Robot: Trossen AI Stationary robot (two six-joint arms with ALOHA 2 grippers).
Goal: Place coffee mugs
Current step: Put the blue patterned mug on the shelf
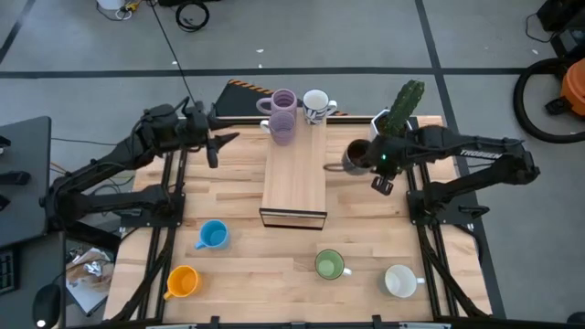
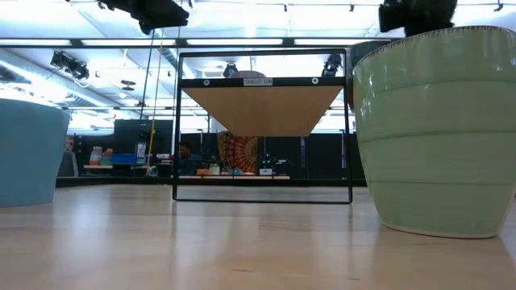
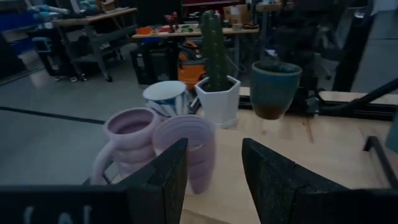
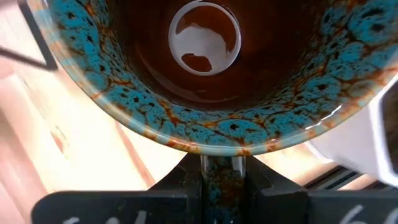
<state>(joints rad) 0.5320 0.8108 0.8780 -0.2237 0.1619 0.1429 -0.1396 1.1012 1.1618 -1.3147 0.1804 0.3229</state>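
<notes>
The dark brown mug [image 1: 355, 156], teal-glazed inside [image 4: 205, 74], is in my right gripper [image 1: 378, 167], just right of the wooden shelf [image 1: 294, 183]. It also shows in the left wrist view [image 3: 274, 87]. Two lilac mugs [image 1: 281, 114] and a white mug [image 1: 315, 105] stand on the shelf's far end. My left gripper [image 1: 216, 146] is open and holds nothing, left of the shelf, and points at the lilac mugs [image 3: 155, 146]. On the table's near part stand the blue mug [image 1: 212, 235], orange mug [image 1: 183, 281], green mug [image 1: 329, 265] and second white mug [image 1: 400, 281]. My right gripper holds the dark brown mug by a narrow glazed part at its rim [image 4: 217, 173], apparently the handle, pinched between the two fingers. The fingers come from the table's right side, slanting down. The mug is upright and lifted clear of the table.
A white faceted planter with a cactus [image 1: 402, 108] stands at the far right, close behind my right gripper. The shelf's black frame [image 2: 262, 193] stands mid-table. The green mug [image 2: 435, 129] and the blue mug [image 2: 28, 153] stand close to the low camera. Bare wood lies between the near mugs.
</notes>
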